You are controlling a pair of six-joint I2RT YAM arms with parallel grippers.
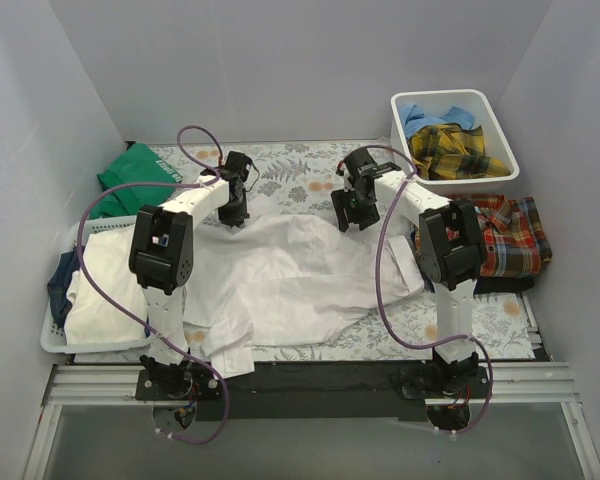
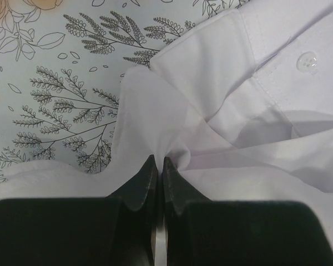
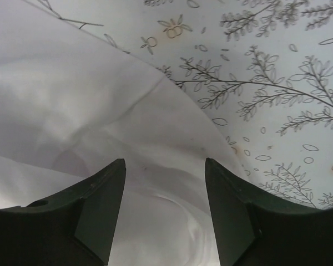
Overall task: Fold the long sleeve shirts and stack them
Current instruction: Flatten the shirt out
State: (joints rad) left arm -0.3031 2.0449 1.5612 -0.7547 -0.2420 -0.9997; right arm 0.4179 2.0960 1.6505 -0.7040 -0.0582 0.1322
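A large white shirt (image 1: 290, 275) lies spread and rumpled across the middle of the flowered table cover (image 1: 300, 165), not yet folded, as two robot arms work at its far edge. The left gripper (image 2: 160, 166) is clenched on a pinch of the white cloth close to the buttoned collar. The right gripper (image 3: 164, 166) hangs with its jaws apart over the shirt's far right edge, grasping nothing.

At the right side of the table a red plaid shirt (image 1: 505, 235) rests in a neat rectangle on top of something dark, and looks already folded. In the white bin (image 1: 445, 96) at the far right corner, a yellow plaid shirt (image 1: 450, 150) and a light blue shirt (image 1: 425, 115) sit bunched up, apparently waiting their turn.

By this reckoning, one shirt is done, one is being laid out for its first fold, and two have yet to be touched. A basket (image 1: 50, 335) of white and blue cloth stands at the left, with a green cloth (image 1: 135, 170) behind it.
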